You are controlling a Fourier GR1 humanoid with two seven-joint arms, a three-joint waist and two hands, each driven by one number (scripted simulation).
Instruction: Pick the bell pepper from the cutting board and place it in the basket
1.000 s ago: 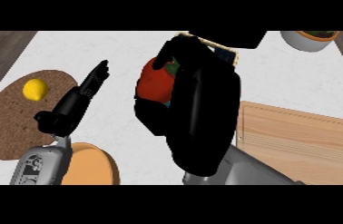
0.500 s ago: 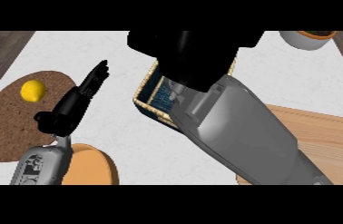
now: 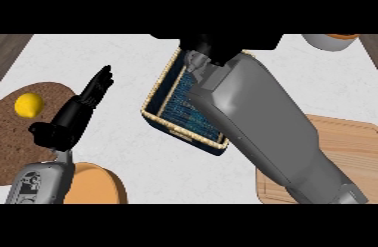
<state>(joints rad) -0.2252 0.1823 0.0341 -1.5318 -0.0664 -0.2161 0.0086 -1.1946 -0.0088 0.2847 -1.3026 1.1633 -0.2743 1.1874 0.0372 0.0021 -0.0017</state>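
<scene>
White counter [image 3: 133,156], basket [image 3: 171,111] at centre. Our right hand [image 3: 221,43] at 12 o'clock over it; fingers hidden, can't tell grip. Bell pepper not visible. Left hand [image 3: 77,111] spread, resting at 9. Risk: early release, pepper lands on rim, rolls off.

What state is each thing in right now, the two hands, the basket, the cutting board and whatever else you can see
Left hand: open, resting, holding nothing.
Right hand: over the basket's far end, fingers hidden.
Basket: on the counter, partly hidden by the right forearm.
Bell pepper: not visible.
Cutting board: visible part bare.
Lemon: on the brown mat.
</scene>
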